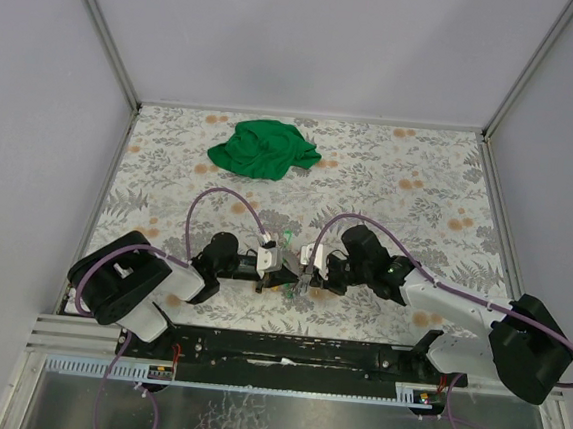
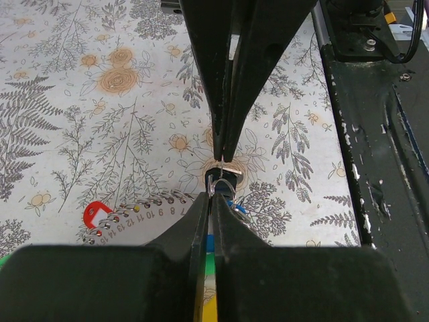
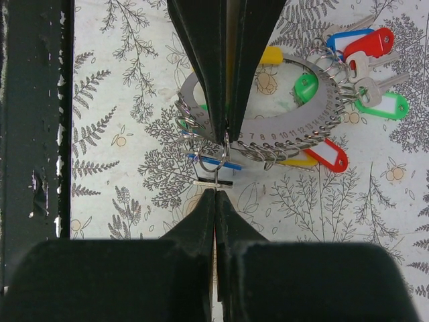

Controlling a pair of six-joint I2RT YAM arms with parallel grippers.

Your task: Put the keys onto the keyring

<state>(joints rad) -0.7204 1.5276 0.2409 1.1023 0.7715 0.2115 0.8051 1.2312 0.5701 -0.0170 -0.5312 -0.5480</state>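
Observation:
My two grippers meet tip to tip near the table's front edge, the left gripper (image 1: pixel 272 265) and the right gripper (image 1: pixel 307 275). The left gripper (image 2: pixel 213 198) is shut on the keyring (image 2: pixel 225 177), a small wire loop at its tips; the loop also shows in the right wrist view (image 3: pixel 213 161). The right gripper (image 3: pixel 216 192) is shut on a thin flat key (image 3: pixel 214 182) seen edge-on, touching the loop. A blue key (image 3: pixel 221 163) hangs on the loop. More keys (image 3: pixel 365 50) with red, blue, green and yellow heads lie beside a grey numbered plate (image 3: pixel 295 131).
A green cloth (image 1: pixel 264 148) lies bunched at the far middle of the patterned table (image 1: pixel 419 186). The numbered plate (image 2: pixel 137 213) with its row of small rings and a red tag (image 2: pixel 94 213) lies just left of the left fingers. A black rail (image 2: pixel 375 147) runs along the front edge.

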